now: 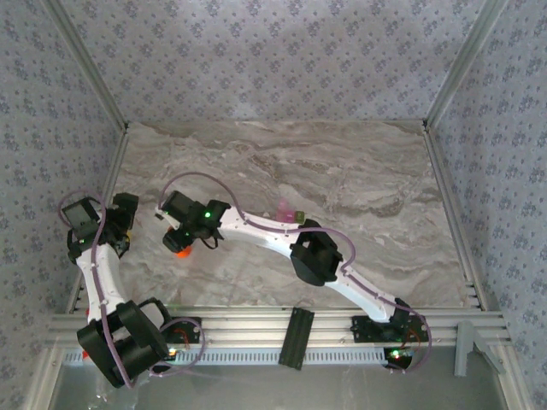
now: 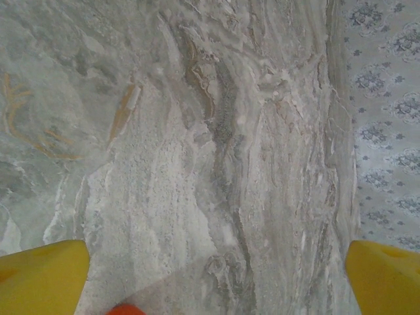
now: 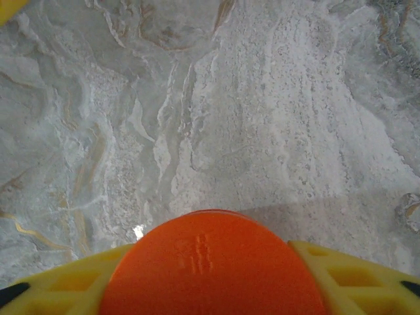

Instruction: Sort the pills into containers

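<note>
Pink-and-olive containers (image 1: 290, 210) stand joined, contents unreadable.

the containers (image 1: 291, 211) sat as a joined pair near the middle of the marble table (image 1: 367, 171). the pink compartment (image 1: 283, 207) was on the left and the olive-green one (image 1: 300, 215) touched it on the right. well apart to their left, the orange bottle (image 3: 213, 269) was clamped between the yellow fingers (image 3: 354, 275) of the right gripper (image 3: 210, 248), a faint raised mark on its rounded surface.
</note>
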Tool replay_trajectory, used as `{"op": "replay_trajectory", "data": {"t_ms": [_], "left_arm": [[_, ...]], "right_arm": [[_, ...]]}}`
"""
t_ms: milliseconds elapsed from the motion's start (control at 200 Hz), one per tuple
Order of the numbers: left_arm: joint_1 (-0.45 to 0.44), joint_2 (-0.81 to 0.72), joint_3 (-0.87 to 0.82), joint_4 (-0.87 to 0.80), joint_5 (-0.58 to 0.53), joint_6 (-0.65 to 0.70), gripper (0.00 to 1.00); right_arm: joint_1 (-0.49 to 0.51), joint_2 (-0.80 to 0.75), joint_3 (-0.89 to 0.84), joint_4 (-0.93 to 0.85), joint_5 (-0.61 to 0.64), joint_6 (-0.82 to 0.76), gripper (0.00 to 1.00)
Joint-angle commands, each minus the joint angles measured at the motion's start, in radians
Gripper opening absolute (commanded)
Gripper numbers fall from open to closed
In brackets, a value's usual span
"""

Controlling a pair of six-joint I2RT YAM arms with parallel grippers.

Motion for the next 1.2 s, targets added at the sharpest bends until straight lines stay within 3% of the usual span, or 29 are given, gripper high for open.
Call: {"op": "replay_trajectory", "data": {"t_ms": [0,160,400,715,974,1194], "left_arm": [[0.007,-0.01,0.012,0.016,0.055,-0.013,1.0],[0.007,-0.006,0.023,0.035,0.115,-0.026,1.0],[-0.038,-0.007,0.041,0.081,0.091,-0.052,1.0],[-0.495,0.073,0.203,0.055,-0.189,0.145,1.0],[-0.785,0.212,0.339,0.121,-0.237,0.36,0.99],[-1.005,0.309,0.347,0.309,-0.233,0.584,0.99]], "right_arm": [[-0.001,0.005,0.029,-0.003,-0.034,-0.001,0.45],[-0.012,-0.073,-0.009,-0.014,-0.034,-0.016,0.36],[-0.116,-0.312,-0.245,0.045,-0.026,0.037,0.35],[-0.351,-0.632,-0.468,-0.037,-0.028,0.066,0.36],[-0.594,-0.838,-0.545,-0.129,-0.131,0.031,0.36],[-0.752,-0.954,-0.604,-0.163,-0.286,0.036,0.36]]}}
